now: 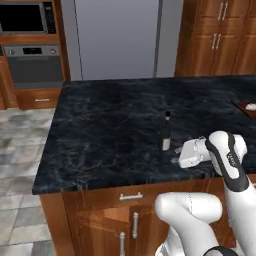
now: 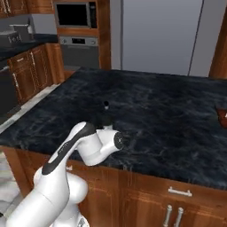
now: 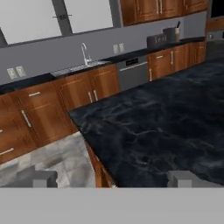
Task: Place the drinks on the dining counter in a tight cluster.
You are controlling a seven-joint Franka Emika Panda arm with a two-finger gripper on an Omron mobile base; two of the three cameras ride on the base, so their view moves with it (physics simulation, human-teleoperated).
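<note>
Nearest, the white arm's claw (image 1: 176,154) is hovering low over the front part of the counter (image 1: 100,145), its fingers (image 3: 41,178) standing wide apart with nothing between them. Just beside the claw, apart from it, one slim dark wine bottle (image 1: 166,132) is standing upright on the counter, narrow at the neck, with a pale label wrapping its lower body; in the right base view its dark cap (image 2: 106,104) is poking up behind the arm's wrist. That is the single drink showing on the counter. The counter itself is spreading broad and deep, black with pale marble veins, over brown wooden cabinets (image 1: 100,220) carrying silver handles, three of them showing in the left base view. Farther back, at the counter's right edge, something reddish-brown (image 1: 247,107) is sitting, too cut off to identify. Beyond the counter, one grey refrigerator (image 1: 117,37) is standing between wooden cabinets, and to its left one microwave (image 1: 26,17) is sitting above one oven (image 1: 32,65). Along the far wall in the hand view, a sink with one curved faucet (image 3: 84,53) is showing.
</note>
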